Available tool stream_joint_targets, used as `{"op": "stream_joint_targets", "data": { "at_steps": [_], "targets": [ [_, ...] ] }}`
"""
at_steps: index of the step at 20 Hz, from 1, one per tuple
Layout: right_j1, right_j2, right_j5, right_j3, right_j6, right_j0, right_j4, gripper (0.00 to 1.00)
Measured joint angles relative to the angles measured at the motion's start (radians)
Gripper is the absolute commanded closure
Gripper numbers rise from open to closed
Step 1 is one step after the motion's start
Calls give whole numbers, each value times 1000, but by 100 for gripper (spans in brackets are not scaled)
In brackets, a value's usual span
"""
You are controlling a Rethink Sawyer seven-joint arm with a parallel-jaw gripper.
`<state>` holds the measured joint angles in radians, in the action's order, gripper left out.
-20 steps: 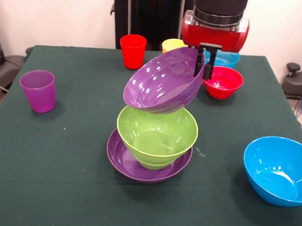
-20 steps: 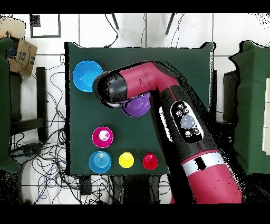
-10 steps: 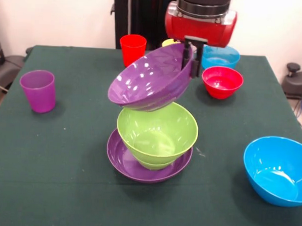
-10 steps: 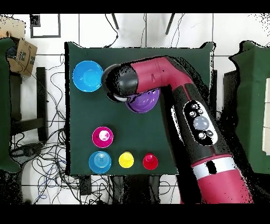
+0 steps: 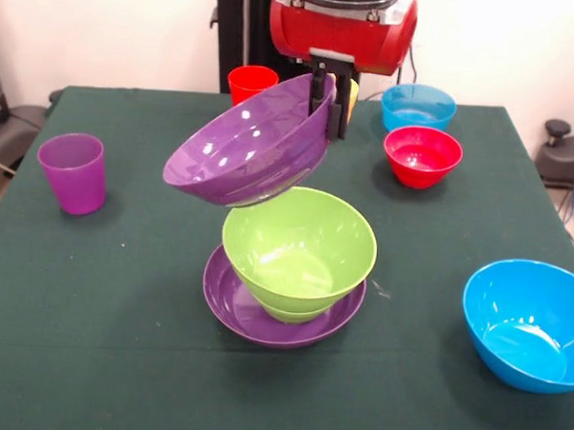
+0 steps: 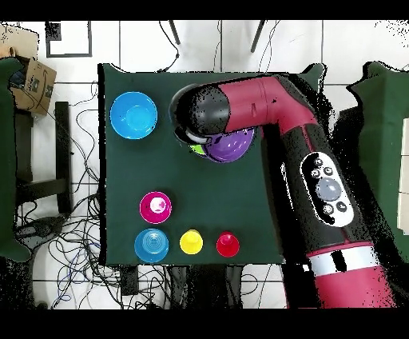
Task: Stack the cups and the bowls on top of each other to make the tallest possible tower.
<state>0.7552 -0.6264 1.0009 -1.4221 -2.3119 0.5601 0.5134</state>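
1. Gripper [image 5: 330,101], top centre of front view, fingers clamped on rim of big purple bowl [image 5: 247,147]; bowl tilted, held above lime bowl [image 5: 299,249].
2. Lime bowl sits in 2nd purple bowl [image 5: 235,303], mid-frame.
3. Blue bowl [image 5: 530,326] lower right, apart.
4. Purple cup [image 5: 73,172] at left; red cup [image 5: 247,82] top, behind held bowl.

No writing, label, brand, number or sign can be read in either view. The bowls, the cups and the tabletop are plain and unmarked. The arm [image 6: 319,176] carries round buttons in the overhead view, but nothing on them can be read. A cardboard box [image 6: 36,80] at the edge shows no legible print.
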Motion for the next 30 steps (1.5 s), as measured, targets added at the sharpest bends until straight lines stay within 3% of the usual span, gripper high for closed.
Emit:
{"op": "stream_joint_targets", "data": {
  "at_steps": [5,6,30],
  "targets": [
    [-9,0,2,53,0,-11,0,100],
    [-18,0,2,72,0,-15,-1,0],
    [-54,0,2,94,0,-40,-7,0]
  ]
}}
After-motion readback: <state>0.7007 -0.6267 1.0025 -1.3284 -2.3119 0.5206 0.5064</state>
